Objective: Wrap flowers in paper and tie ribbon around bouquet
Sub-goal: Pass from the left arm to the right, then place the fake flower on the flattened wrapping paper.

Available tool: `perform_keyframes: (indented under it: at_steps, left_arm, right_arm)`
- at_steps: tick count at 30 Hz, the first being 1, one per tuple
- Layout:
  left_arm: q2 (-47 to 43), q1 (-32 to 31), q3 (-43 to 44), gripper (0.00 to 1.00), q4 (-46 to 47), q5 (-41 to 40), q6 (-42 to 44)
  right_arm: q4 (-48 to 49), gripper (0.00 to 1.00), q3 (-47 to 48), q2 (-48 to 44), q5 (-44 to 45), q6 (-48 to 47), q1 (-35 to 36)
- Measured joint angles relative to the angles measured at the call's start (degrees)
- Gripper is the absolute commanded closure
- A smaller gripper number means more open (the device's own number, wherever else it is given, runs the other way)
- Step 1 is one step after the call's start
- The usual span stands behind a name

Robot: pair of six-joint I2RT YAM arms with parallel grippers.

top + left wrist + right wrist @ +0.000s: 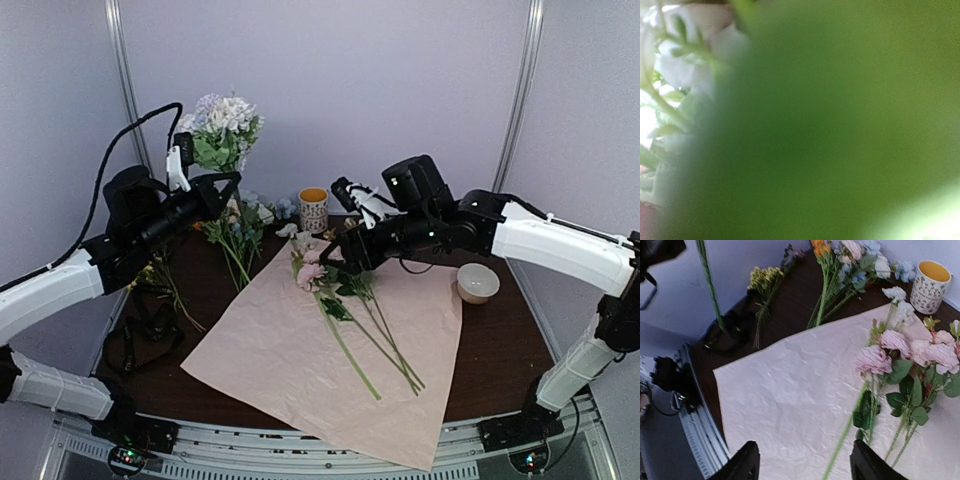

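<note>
Left gripper [222, 183]: closed on a white-lilac stem [224, 125], raised off the table; a leaf [840, 125] blocks its camera.
Right gripper [805, 465]: jaws apart, empty, above the paper [790, 390].
Flowers [335, 290]: pink, lying on the paper.
Around: mug [313, 210], bowl [477, 282], ribbon [140, 335], loose stems [235, 235].

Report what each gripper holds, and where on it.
The left gripper is shut on the raised flower stem with white and lilac blooms, gripping its stalk below the leaves. The right gripper is open, holding nothing.
</note>
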Motion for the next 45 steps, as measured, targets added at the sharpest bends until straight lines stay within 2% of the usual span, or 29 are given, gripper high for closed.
perform_keyframes:
  at_steps: [1,3,6,8,10,11,12,15,16,17,18,19,20,22,25,28,30,33,34,38,40,45]
  left_arm:
    - [1.40,-1.51,0.00,1.00,3.32,2.93,-0.61]
    - [4.63,-4.17,0.04,1.00,9.62,8.20,-2.16]
    - [9.55,-7.69,1.01,1.00,15.74,13.73,-4.09]
    - [12.46,-9.51,2.12,1.00,18.60,16.68,-5.01]
    - [14.40,-10.91,3.10,1.00,20.92,18.80,-5.86]
    - [15.08,-11.43,3.45,1.00,21.92,19.71,-6.40]
    - [15.63,-11.85,3.65,1.00,23.30,20.46,-6.97]
    - [16.35,-12.37,3.82,1.00,26.38,22.27,-8.48]
    - [16.44,-12.46,3.82,1.00,26.82,22.49,-8.81]
    - [16.52,-12.46,3.82,0.93,27.10,22.53,-9.09]
    - [16.72,-12.39,3.82,0.74,27.06,22.49,-9.46]
    - [16.83,-12.26,3.82,0.48,26.93,22.53,-9.70]
    - [16.85,-12.28,3.82,0.36,26.47,22.43,-9.66]
    - [16.48,-12.44,3.82,0.27,24.44,21.49,-9.86]
    - [14.29,-11.52,3.96,0.25,16.52,16.81,-8.90]
    - [11.74,-8.85,6.49,0.27,2.40,7.61,-7.28]
    - [10.93,-5.77,9.66,0.29,-8.50,0.37,-6.86]
    - [10.32,0.59,10.84,0.33,-19.74,-6.95,-6.86]
    - [10.29,3.02,10.29,0.34,-22.58,-8.83,-6.88]
    - [11.45,12.07,5.81,0.33,-31.91,-12.48,-7.26]
    - [13.00,15.54,3.93,0.30,-34.56,-12.94,-7.37]
    - [20.28,23.61,1.90,0.29,-36.89,-11.58,-7.48]
  right_arm:
    - [2.99,0.14,-0.20,-1.42,-1.77,-0.28,0.48]
    - [9.11,0.09,-0.59,-3.78,-5.11,-0.33,1.46]
    - [15.96,0.10,-0.96,-4.50,-7.91,0.07,1.79]
    - [18.93,0.15,-0.98,-3.74,-9.07,0.42,1.84]
    - [20.81,0.29,-0.98,-2.38,-9.73,1.05,1.88]
    - [21.14,0.41,-0.98,-1.75,-9.75,1.20,1.88]
    - [21.31,0.60,-0.98,-1.09,-9.75,1.49,1.92]
    - [21.57,0.99,-1.51,0.09,-9.46,2.12,1.97]
    - [21.94,1.00,-1.97,0.04,-9.66,2.25,1.97]
    - [22.86,1.00,-2.67,-0.31,-9.64,2.51,2.01]
    - [23.56,1.00,-3.39,-0.81,-9.68,2.67,2.54]
    - [23.61,1.00,-4.07,-1.38,-8.92,2.93,2.86]
    - [23.45,1.00,-4.63,-1.86,-8.33,2.95,2.89]
    - [21.81,1.00,-5.14,-2.27,-6.03,3.28,2.43]
    - [15.74,1.00,-5.16,-2.21,-0.02,3.80,0.83]
    - [8.48,1.00,-5.18,-0.98,7.04,4.55,-0.15]
    - [3.54,1.00,-5.22,1.22,11.72,4.81,-0.55]
    - [-2.58,1.00,-5.66,6.08,16.13,5.11,-0.55]
    - [-4.26,0.95,-6.05,7.78,16.98,5.35,-0.55]
    - [-9.46,0.62,-7.74,12.28,19.23,7.48,-0.57]
    - [-10.99,0.57,-8.04,12.72,19.74,8.24,-0.57]
    - [-11.91,0.57,-7.93,12.61,20.61,8.96,-0.57]
